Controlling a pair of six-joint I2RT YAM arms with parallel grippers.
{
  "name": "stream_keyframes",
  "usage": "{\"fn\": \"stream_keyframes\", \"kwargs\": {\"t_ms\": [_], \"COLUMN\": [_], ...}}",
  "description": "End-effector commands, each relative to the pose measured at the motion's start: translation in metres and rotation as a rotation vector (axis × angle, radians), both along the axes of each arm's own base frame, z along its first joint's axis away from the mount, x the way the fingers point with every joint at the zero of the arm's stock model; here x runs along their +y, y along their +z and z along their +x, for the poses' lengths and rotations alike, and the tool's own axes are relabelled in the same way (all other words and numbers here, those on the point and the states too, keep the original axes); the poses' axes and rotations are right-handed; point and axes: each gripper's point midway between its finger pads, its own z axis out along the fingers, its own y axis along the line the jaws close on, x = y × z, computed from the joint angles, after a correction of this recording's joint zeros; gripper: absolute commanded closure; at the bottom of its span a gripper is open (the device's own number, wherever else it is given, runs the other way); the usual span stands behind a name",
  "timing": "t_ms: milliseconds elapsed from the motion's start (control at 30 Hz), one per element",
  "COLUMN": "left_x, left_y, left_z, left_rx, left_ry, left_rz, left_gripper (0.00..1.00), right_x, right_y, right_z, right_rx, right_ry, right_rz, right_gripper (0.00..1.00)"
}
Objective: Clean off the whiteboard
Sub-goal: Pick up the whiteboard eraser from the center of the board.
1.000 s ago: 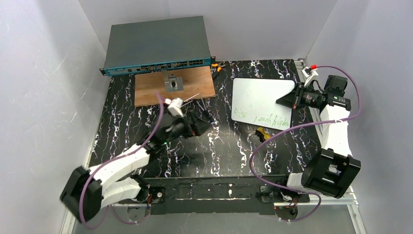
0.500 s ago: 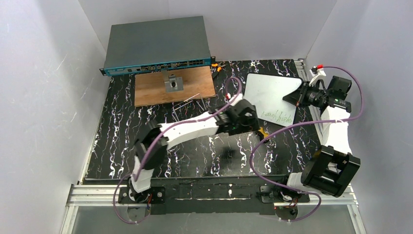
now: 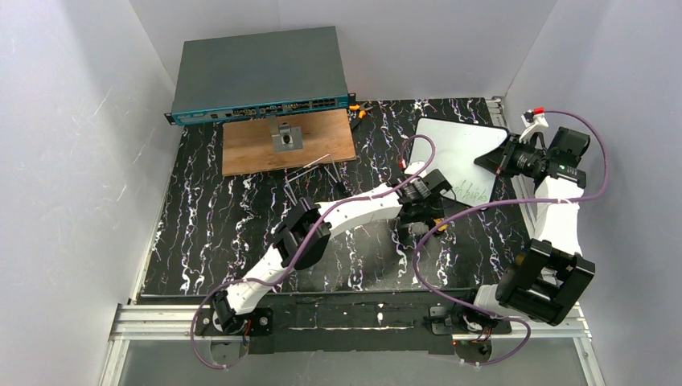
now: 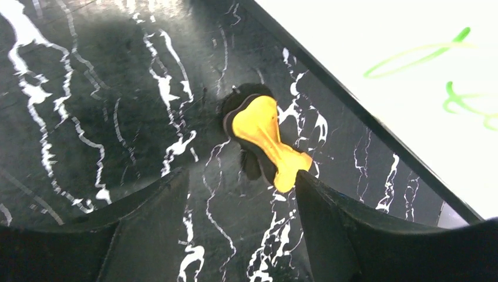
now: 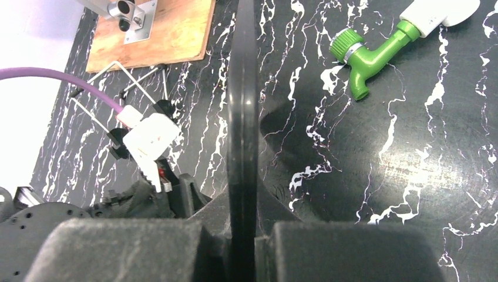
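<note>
Table (image 3: 209,201): black marbled top. Whiteboard (image 3: 462,149) sits at its far right. The right gripper (image 3: 503,157) is clamped on the board's right edge, with the rim seen edge-on between its fingers.

Risk: a pinch on so thin a rim may let the board pivot or slip once wiping pressure comes.

Left gripper (image 4: 239,176): fingers apart, straddling the near end of the eraser (image 4: 264,138), nothing held. The eraser lies just beside the board's near rim, skewed to the jaws. An off-centre pinch could squirt it out or nudge the board.

Green marks (image 4: 423,56) not yet erased.
</note>
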Motion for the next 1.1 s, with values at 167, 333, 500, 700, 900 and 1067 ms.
{"fn": "stream_keyframes", "kwargs": {"t_ms": [167, 333, 500, 700, 900, 1067], "left_x": [-0.014, -0.019, -0.02, -0.015, 0.003, 0.039], "left_y": [-0.008, -0.019, -0.026, -0.027, -0.012, 0.014], "left_z": [0.003, 0.005, 0.009, 0.015, 0.012, -0.008], "left_rx": [0.015, 0.034, 0.035, 0.007, -0.042, -0.045], "left_ry": [0.033, 0.068, 0.094, 0.09, 0.018, -0.14], "left_rz": [-0.011, -0.022, -0.029, -0.043, -0.069, -0.087], "left_gripper": [0.47, 0.54, 0.64, 0.93, 1.0, 1.0], "right_x": [0.001, 0.002, 0.004, 0.006, 0.007, 0.008], "right_y": [0.032, 0.032, 0.031, 0.029, 0.028, 0.026], "right_z": [0.0, -0.001, -0.002, -0.004, -0.005, -0.006], "right_rx": [-0.113, -0.115, -0.116, -0.116, -0.113, -0.105], "right_ry": [0.035, 0.042, 0.051, 0.06, 0.063, 0.071], "right_rz": [0.043, 0.05, 0.056, 0.06, 0.063, 0.073], "right_gripper": [0.99, 0.99, 0.99, 0.99, 0.99, 0.99]}}
